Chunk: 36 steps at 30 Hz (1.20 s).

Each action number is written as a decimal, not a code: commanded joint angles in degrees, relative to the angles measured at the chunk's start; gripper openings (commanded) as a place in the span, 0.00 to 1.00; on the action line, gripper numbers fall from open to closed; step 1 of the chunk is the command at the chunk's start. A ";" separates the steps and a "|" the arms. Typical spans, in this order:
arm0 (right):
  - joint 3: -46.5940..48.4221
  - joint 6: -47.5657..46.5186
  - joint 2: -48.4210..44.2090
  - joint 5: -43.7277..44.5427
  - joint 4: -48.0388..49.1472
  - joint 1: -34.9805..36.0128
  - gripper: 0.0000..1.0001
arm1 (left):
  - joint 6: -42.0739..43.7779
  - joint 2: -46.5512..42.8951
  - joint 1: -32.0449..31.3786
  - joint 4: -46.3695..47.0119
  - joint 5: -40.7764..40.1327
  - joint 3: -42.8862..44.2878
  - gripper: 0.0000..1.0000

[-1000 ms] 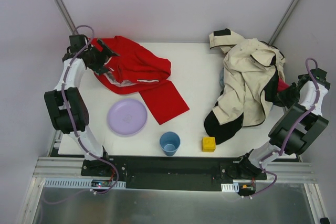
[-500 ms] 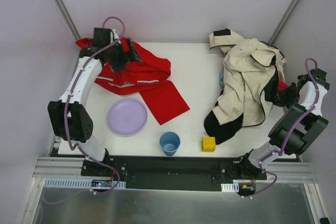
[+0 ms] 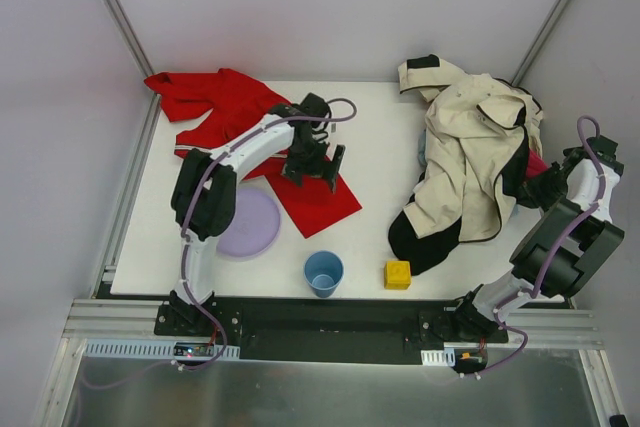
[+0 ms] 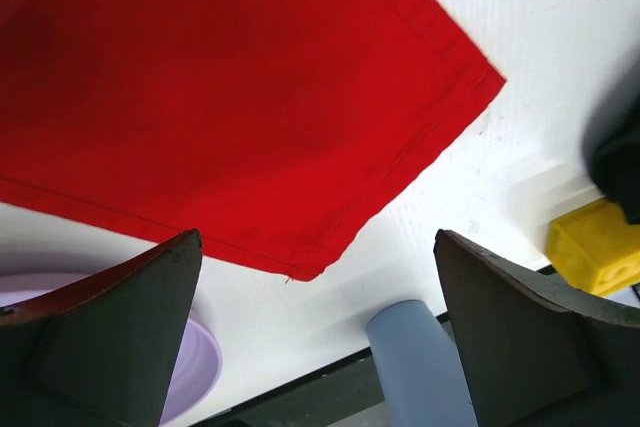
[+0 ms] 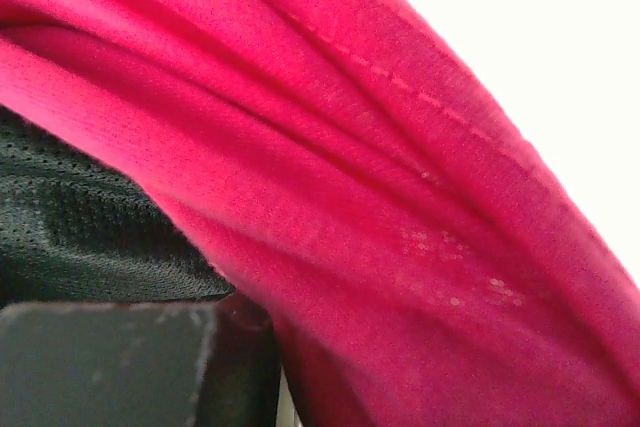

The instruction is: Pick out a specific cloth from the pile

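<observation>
Red cloth (image 4: 200,97) lies flat beneath the wide-open left gripper (image 4: 315,247); right gripper (image 3: 542,188) sits against the pile (image 3: 470,157), its grip unclear.

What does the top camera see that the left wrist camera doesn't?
Only the top view: the pile of clothes on the right in full, and how far the red cloth spreads across the table. Only the left wrist view: the fine stitching along the cloth's corner hem, seen between the fingers of the open left gripper. Both: the cloth, the purple plate, the blue cup and the yellow block.
</observation>
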 commanded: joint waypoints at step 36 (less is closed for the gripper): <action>3.69 -0.54 1.66 -0.55 -1.73 -0.49 0.15 | 0.14 11.89 -3.94 -7.74 -16.88 19.73 0.00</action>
